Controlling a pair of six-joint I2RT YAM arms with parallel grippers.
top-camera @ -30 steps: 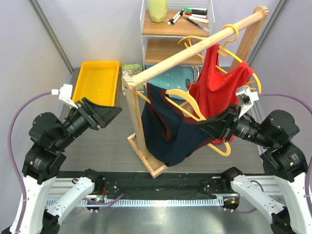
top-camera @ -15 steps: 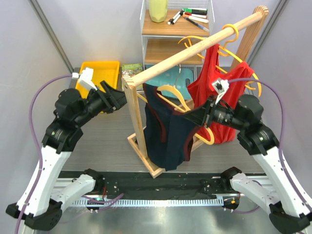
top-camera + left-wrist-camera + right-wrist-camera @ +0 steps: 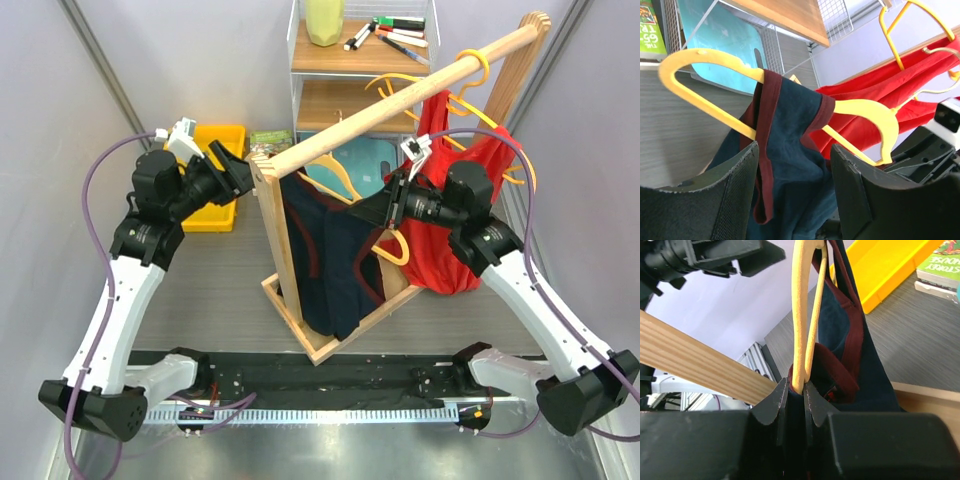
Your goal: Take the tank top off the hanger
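Observation:
A navy tank top [image 3: 330,255] with maroon trim hangs on a yellow hanger [image 3: 335,187] just under the wooden rail [image 3: 400,97]. My right gripper [image 3: 382,212] is shut on one end of the hanger [image 3: 802,315], with the tank top [image 3: 862,360] draped just beyond its fingertips [image 3: 812,397]. My left gripper [image 3: 238,168] is open beside the rack's left post. In the left wrist view its gripper [image 3: 792,150] frames the tank top [image 3: 790,145] and a maroon strap over the hanger [image 3: 705,57], without touching them.
A red garment [image 3: 450,220] hangs on another yellow hanger behind my right arm. The rack's post [image 3: 272,230] and base frame [image 3: 320,345] stand mid-table. A yellow bin [image 3: 215,195] sits at the back left, and a shelf [image 3: 350,55] with markers behind.
Both arms have lowered and closed in on the rack. My right gripper carried the hanger and tank top down and left. My left gripper moved farther back, toward the tank top.

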